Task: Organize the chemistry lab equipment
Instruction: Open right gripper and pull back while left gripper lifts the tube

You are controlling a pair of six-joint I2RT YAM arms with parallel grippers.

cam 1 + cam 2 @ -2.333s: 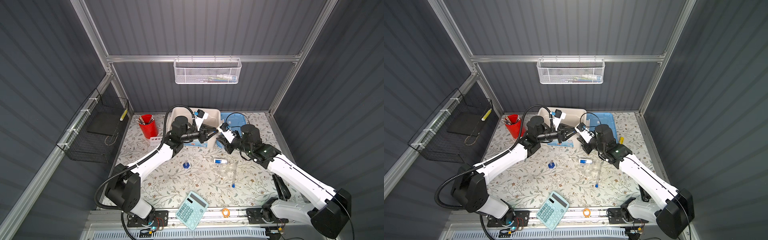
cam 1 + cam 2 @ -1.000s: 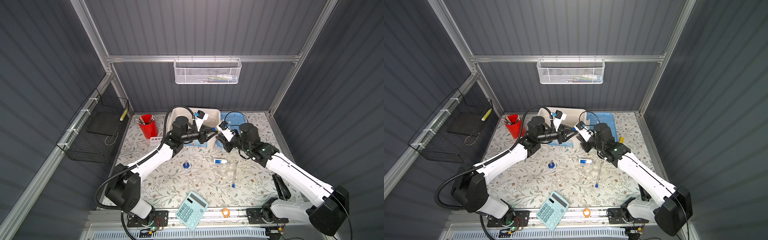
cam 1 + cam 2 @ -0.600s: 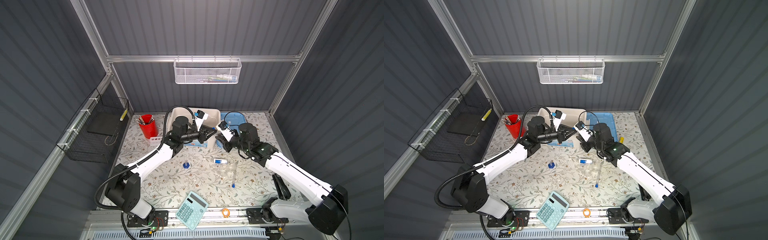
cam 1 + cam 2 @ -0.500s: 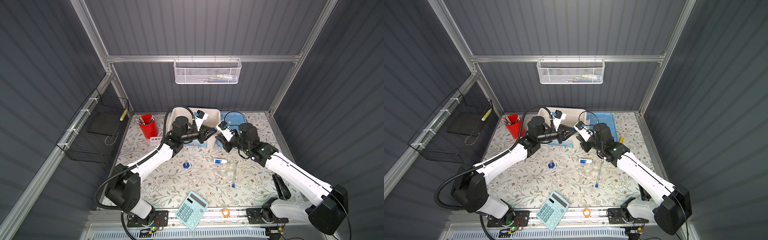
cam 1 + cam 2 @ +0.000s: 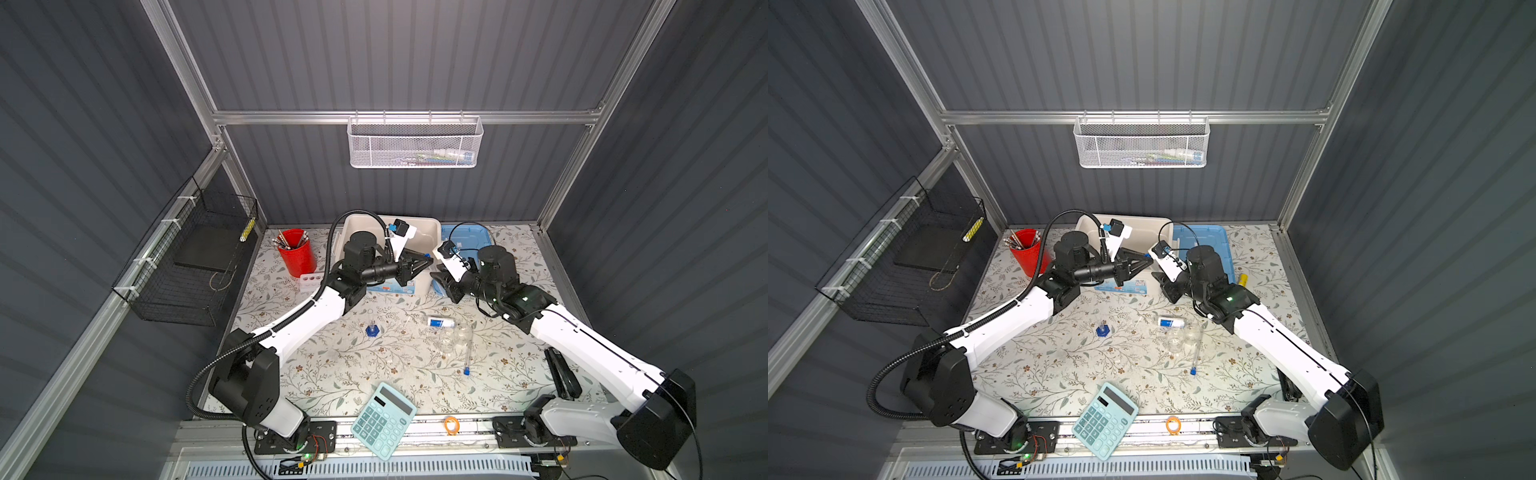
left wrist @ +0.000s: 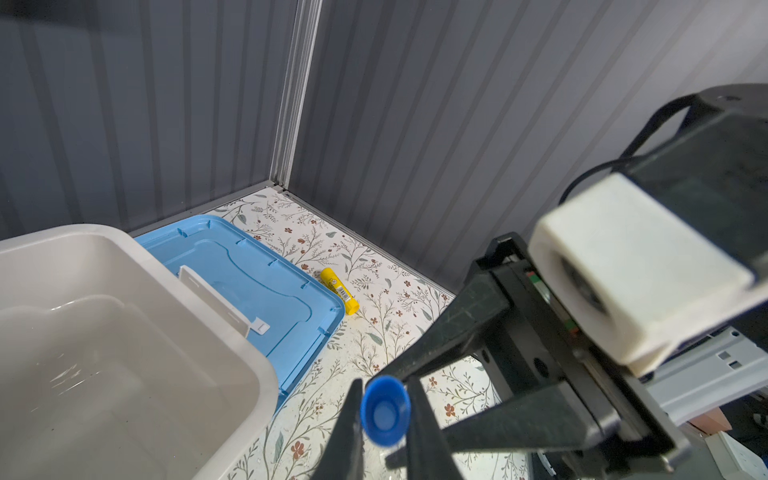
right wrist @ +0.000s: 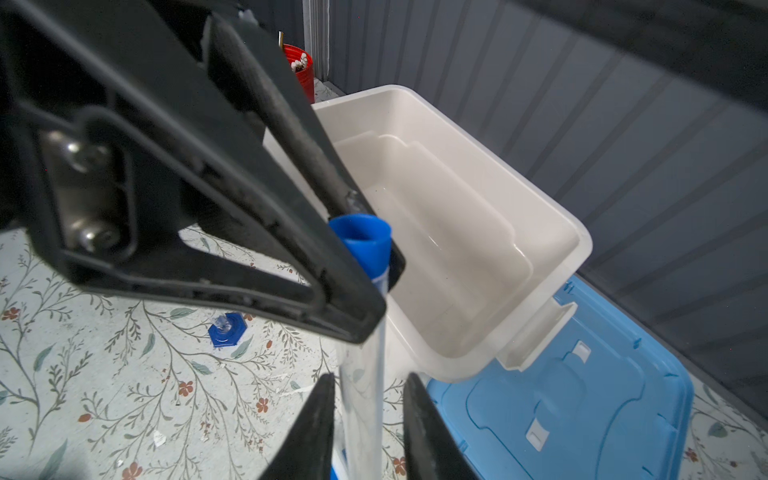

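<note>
A long clear test tube (image 7: 360,374) with a blue cap (image 6: 384,409) hangs in the air between the two grippers, beside the white bin's (image 5: 434,227) front right corner. My left gripper (image 6: 384,409) is shut on the capped end. My right gripper (image 7: 368,399) stands around the tube's clear shaft with a gap on each side, open. On the table lie another blue-capped test tube (image 5: 468,353), clear beakers (image 5: 451,338), a blue-white labelled piece (image 5: 440,322) and a slim cylinder on a blue hexagonal foot (image 5: 372,329).
A blue lid (image 5: 482,241) lies right of the bin, with a yellow glue stick (image 6: 340,290) beside it. A red cup of pens (image 5: 296,255) and a white tube rack (image 5: 311,279) stand back left. A teal calculator (image 5: 383,419), orange ring (image 5: 451,424) and black stapler (image 5: 563,376) sit near the front.
My left gripper has shut on the tube's capped end. My right gripper's jaws have parted off the shaft. Both arms have barely moved.
</note>
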